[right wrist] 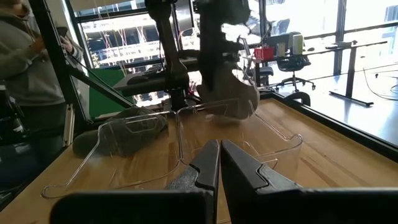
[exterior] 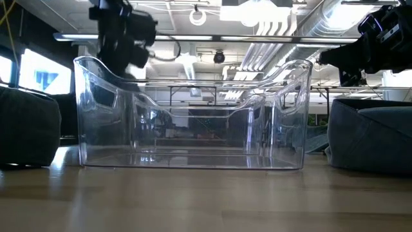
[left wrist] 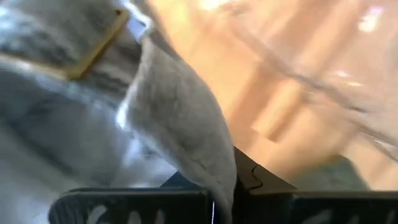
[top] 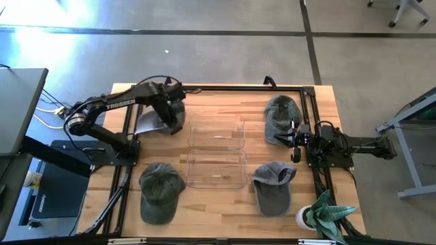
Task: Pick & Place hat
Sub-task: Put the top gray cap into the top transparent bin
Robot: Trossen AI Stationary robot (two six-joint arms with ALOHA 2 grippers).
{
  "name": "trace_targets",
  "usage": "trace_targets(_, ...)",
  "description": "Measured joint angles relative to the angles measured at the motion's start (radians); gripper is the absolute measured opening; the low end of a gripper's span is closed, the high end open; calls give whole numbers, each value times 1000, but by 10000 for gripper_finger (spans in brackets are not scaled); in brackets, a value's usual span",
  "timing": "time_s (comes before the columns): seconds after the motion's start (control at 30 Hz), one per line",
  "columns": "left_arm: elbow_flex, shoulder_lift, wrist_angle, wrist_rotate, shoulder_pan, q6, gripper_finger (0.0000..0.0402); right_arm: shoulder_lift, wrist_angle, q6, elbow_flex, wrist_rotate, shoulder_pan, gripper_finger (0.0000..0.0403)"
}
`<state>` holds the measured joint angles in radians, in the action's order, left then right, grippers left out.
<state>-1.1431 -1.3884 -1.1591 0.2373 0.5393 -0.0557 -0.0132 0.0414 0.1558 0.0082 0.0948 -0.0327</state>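
**Inspector:** Checking the left tool (top: 175,126) first. Closed or open?

**Assistant:** Closed, pinching a fold of the pale grey hat (top: 151,121). Confirmed in the left wrist view by cloth clamped between both fingers (left wrist: 124,208).

**Inspector:** Location of the hat?

**Assistant:** Far left part of the tabletop (top: 225,102), hanging from the tool on the side away from the middle. Seemingly raised off the wood, judging by the right wrist view, though not certain.

**Inspector:** Destination?

**Assistant:** Presumably the far clear bin (top: 216,134), empty, just beside the left tool toward the middle of the tabletop. Second clear bin (top: 216,170) immediately in front of it, also empty.

**Inspector:** Deciding relation for the coming move?

**Assistant:** Bin on one side of the tool, bulk of the hat on the opposite side. Long axis of the hat roughly across the tabletop, in line with a short sideways carry. Needs enough height to lift the hanging cloth over the bin's nearest wall. Otherwise, in my judgement, likely to catch on the rim.

**Inspector:** Right tool?

**Assistant:** Right tool (top: 295,136) shut on nothing, waiting at the right edge beside another grey hat (top: 281,114), well apart from the pale one. Left arm plainly the nearer.
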Motion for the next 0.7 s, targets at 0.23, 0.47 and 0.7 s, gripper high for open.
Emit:
trace_targets(0.23, -253, 0, -100, 100, 2, 123, 3, 0, 0, 0, 0, 0, 0, 12)
trace_targets(0.47, -480, -1, -143, 152, 4, 134, 1, 0, 1, 0, 0, 0, 0, 12)
trace_targets(0.7, -682, -1, -132, 250, 4, 84, 1, 0, 97, 243, 0, -69, 0, 12)
